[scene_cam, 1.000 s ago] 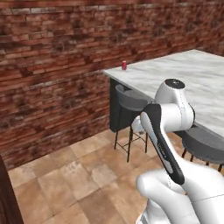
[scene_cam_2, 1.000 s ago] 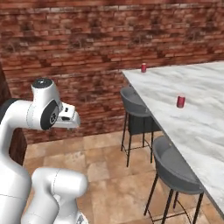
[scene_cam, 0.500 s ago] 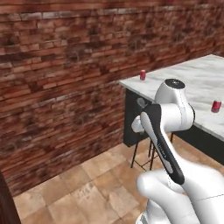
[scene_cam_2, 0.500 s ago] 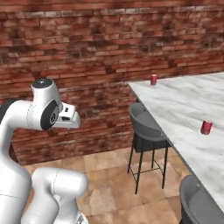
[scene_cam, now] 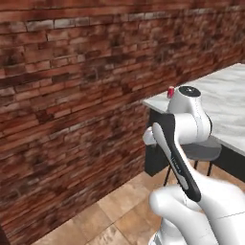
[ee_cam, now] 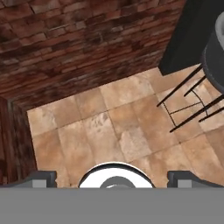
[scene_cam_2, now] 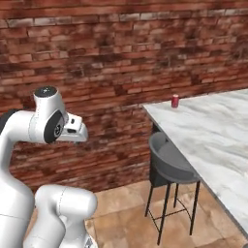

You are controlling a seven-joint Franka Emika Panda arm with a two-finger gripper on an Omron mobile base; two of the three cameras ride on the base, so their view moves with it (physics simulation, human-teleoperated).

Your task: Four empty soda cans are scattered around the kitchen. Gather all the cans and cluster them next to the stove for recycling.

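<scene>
Pointing down at the tiled floor point(ee_cam: 127, 131), folded arm's gripper point(ee_cam: 111, 180) wide, empty.

Marble counter point(scene_cam_2: 213, 131) w/ one soda can point(scene_cam_2: 175, 100) at corner

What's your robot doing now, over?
End effector open, empty, facing the tiled floor. One soda can on the marble counter corner by the brick wall. Stool beside the counter. Over.

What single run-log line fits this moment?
gripper: open, empty, over tiled floor | small red cylindrical soda can: upright on marble counter corner | stage: not reached
</scene>
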